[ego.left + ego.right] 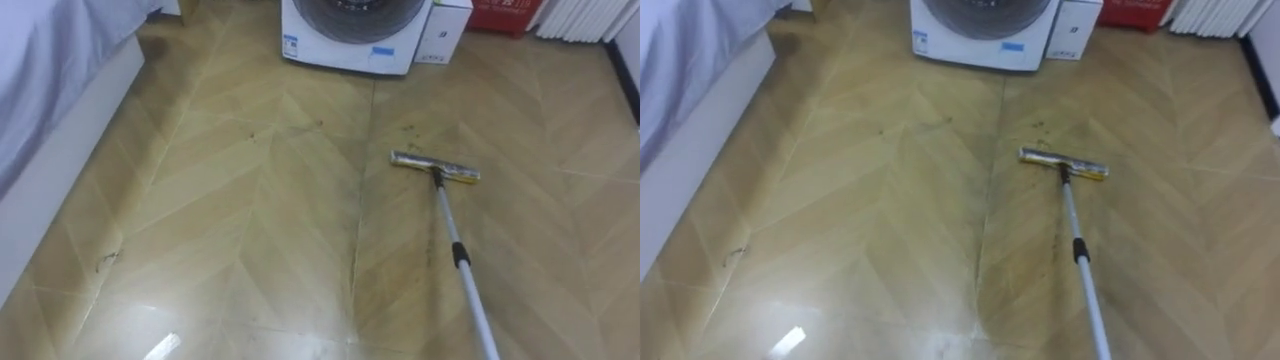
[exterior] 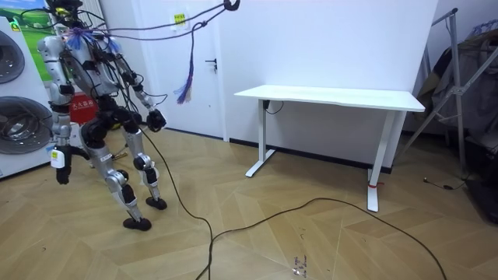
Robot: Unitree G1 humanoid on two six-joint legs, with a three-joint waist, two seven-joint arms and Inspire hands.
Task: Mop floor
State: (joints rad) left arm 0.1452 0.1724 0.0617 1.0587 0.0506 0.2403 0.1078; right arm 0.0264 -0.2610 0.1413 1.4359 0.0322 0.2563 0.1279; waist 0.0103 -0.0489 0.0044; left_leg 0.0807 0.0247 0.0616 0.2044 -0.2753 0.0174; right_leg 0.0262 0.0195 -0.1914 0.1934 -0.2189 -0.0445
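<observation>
A flat mop head [image 1: 435,166] with a yellowish pad lies on the wooden floor [image 1: 250,220], ahead of me and a little to the right. Its grey pole [image 1: 463,265] runs back from the head and leaves the picture at the lower right. Faint dark smudges [image 1: 285,128] mark the boards left of the mop head. In the room view I stand bent forward on spread legs, facing the washing machines. My left hand [image 2: 61,167] hangs low by them and my right hand [image 2: 156,120] is at hip height behind me.
A white washing machine [image 1: 355,35] stands straight ahead, with a white box [image 1: 443,30] and a red item [image 1: 505,12] to its right. A bed [image 1: 50,90] runs along the left. A white desk [image 2: 331,97] stands at the room view's right.
</observation>
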